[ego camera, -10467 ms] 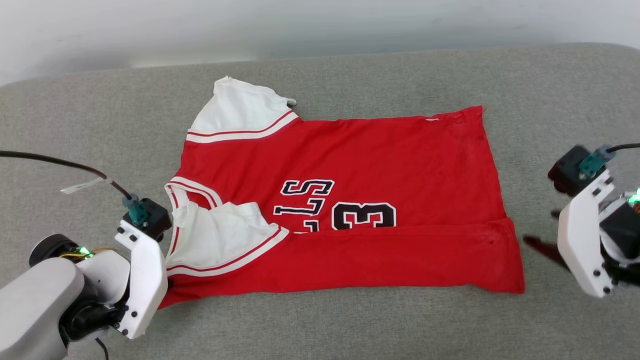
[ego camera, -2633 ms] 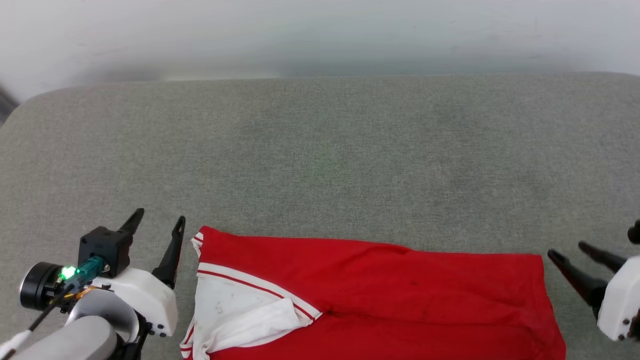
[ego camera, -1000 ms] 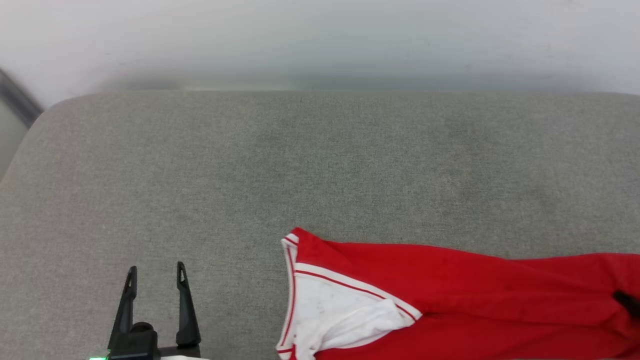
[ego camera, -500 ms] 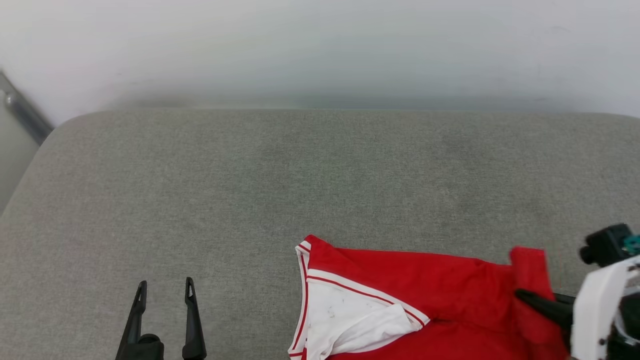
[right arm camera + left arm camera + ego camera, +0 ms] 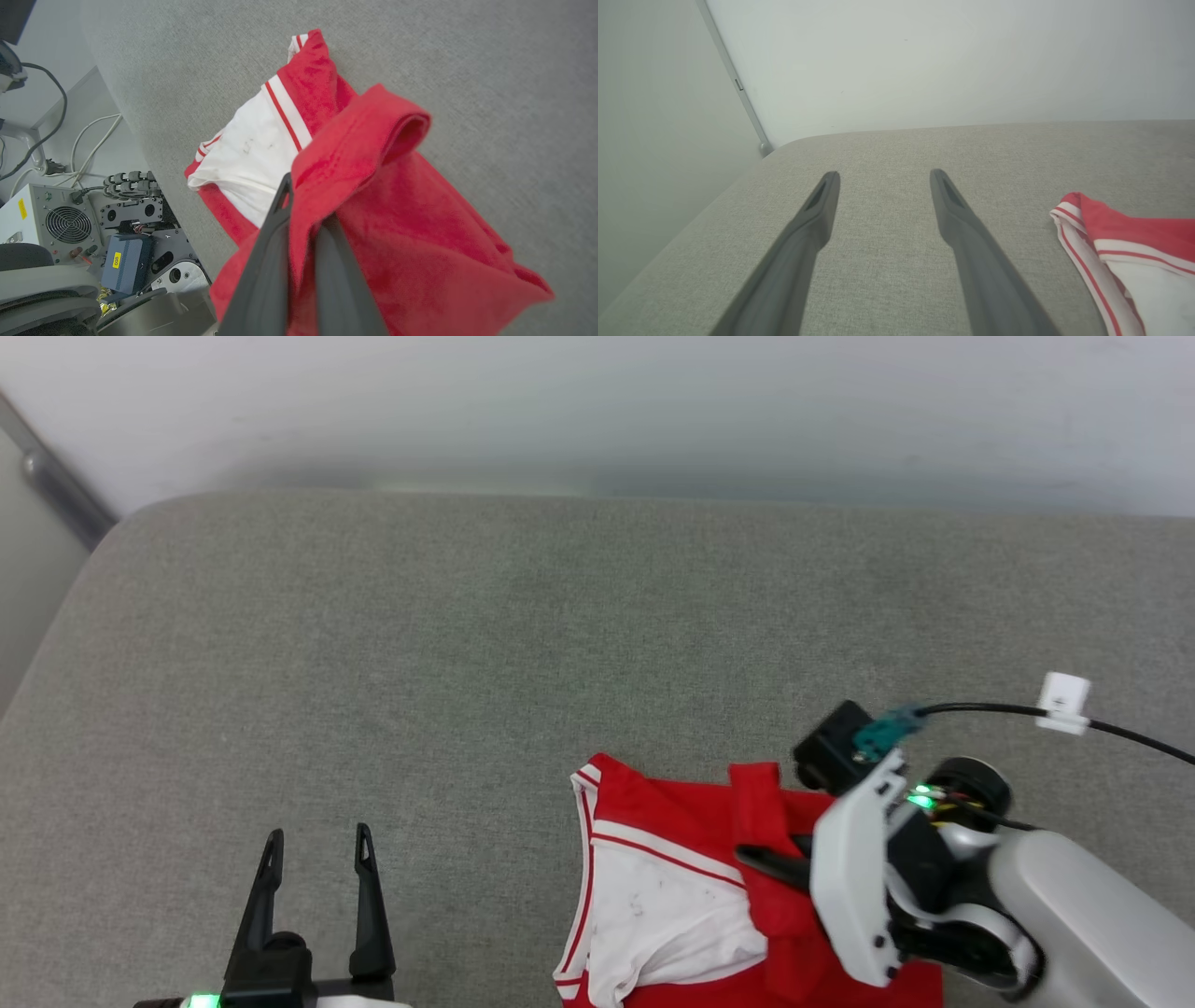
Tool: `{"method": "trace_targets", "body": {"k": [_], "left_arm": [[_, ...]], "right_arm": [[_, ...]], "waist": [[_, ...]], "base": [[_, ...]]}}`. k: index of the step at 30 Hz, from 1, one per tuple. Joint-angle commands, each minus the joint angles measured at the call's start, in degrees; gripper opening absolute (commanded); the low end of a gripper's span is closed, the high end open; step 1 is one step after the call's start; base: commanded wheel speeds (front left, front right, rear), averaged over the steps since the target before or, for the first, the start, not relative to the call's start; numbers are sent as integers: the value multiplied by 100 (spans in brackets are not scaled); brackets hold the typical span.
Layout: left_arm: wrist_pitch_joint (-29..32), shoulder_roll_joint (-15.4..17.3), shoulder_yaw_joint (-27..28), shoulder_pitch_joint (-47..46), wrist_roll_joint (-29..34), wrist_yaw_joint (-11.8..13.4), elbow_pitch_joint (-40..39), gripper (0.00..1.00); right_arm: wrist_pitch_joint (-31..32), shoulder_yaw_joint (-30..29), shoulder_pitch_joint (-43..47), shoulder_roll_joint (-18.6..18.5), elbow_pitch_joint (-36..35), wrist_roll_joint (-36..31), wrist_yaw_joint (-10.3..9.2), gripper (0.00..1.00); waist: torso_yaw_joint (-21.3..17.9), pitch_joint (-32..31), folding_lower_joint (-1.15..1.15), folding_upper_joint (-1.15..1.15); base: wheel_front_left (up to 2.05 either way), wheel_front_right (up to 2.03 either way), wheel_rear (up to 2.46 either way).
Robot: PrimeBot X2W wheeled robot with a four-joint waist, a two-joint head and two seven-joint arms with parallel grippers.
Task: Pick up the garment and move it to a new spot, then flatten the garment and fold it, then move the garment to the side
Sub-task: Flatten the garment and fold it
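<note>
**Red jersey, part-folded: right gripper carrying the red end across**

**Item.** The garment (image 5: 672,821), red, with a white sleeve (image 5: 653,915) edged in red-and-white stripes.
**Location:** at the near edge of the grey cushion (image 5: 523,635), right of the cushion's middle as the head camera looks; it seems to overlap that edge in the right wrist view.
**Condition:** bunched, not flat. One red end is lifted off the cushion and doubled back over the rest, with a rolled lip at its top.

**Step in hand (judged).** A fold, with the red end brought over toward the sleeve end. To do it well:
- carry the lifted end low over the cushion, so the layer beneath is not dragged along
- take it far enough that its edge meets the striped trim squarely
- lower it before letting go, so the lip unrolls flat instead of landing as a ridge

**Risk:** the under-layer looks rucked, and a fold laid on it would set the creases; a smoothing pass may be wanted after.

**Right gripper** (image 5: 758,859). Above the cushion's near right part, over the garment. Jaws clenched on the red end, the cloth pinched between the two dark fingers and draped over them.

**Left gripper** (image 5: 883,173). Above the cushion's near left part, apart from the garment, touching nothing. Jaws spread wide, nothing between them
</note>
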Motion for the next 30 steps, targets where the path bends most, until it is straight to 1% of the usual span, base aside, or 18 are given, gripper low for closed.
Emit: {"method": "trace_targets", "body": {"k": [1,5,10,13,15,17,18,19,20,21,24,26,27,30], "left_arm": [[-15,-13,14,-112,1,-14,3,100],[-15,-47,9,-214,8,-55,43,100],[-15,-95,0,-362,7,-109,59,100],[-15,-117,7,-417,7,-122,70,100],[-15,-133,32,-438,-1,-129,78,100],[-15,-141,65,-418,-5,-124,96,100],[-15,-142,89,-387,-7,-118,102,100],[-15,-145,103,-354,-9,-120,107,100],[-15,-148,114,-320,-13,-131,110,100],[-15,-154,237,-191,-25,-177,106,100],[-15,-166,316,-116,-50,-155,58,100],[-15,-179,344,-56,-60,-154,36,100],[-15,-184,351,-50,-66,-163,21,100],[-15,-193,366,23,-51,-195,-1,100]], "right_arm": [[-51,147,-213,129,147,-71,-2,0],[-226,664,-732,529,803,-161,-1,0],[-519,1339,-1123,875,1774,-436,-2,0],[-733,1769,-1234,954,2236,-503,-2,0],[-879,2031,-1222,956,2484,-437,-2,0],[-1132,2182,-1277,942,2646,-422,-4,0],[-1281,2218,-1326,957,2680,-378,-5,29],[-1429,2242,-1385,944,2672,-373,-6,100],[-1583,2288,-1452,911,2624,-379,-6,100],[-2402,2161,-1623,575,2121,-417,-3,100],[-3009,1741,-1603,381,1897,-686,-3,100],[-3505,1285,-1481,303,1825,-980,-3,100],[-3789,954,-1397,300,1846,-1126,-5,100],[-4554,-51,-1041,452,1903,-1714,-3,100]], "waist": [[37,83,0,0],[91,233,0,0],[164,402,0,0],[192,453,0,0],[190,461,0,0],[166,434,0,0],[139,405,0,0],[117,372,0,0],[99,334,0,0],[-25,118,0,0],[-111,10,0,0],[-161,-50,0,0],[-185,-74,0,0],[-236,-147,0,0]], "base": [[0,0,0],[0,0,0],[0,0,0],[0,0,0],[0,0,0],[0,0,0],[0,0,0],[0,0,0],[0,0,0],[0,0,0],[0,0,0],[0,0,0],[0,0,0],[0,0,0]]}}
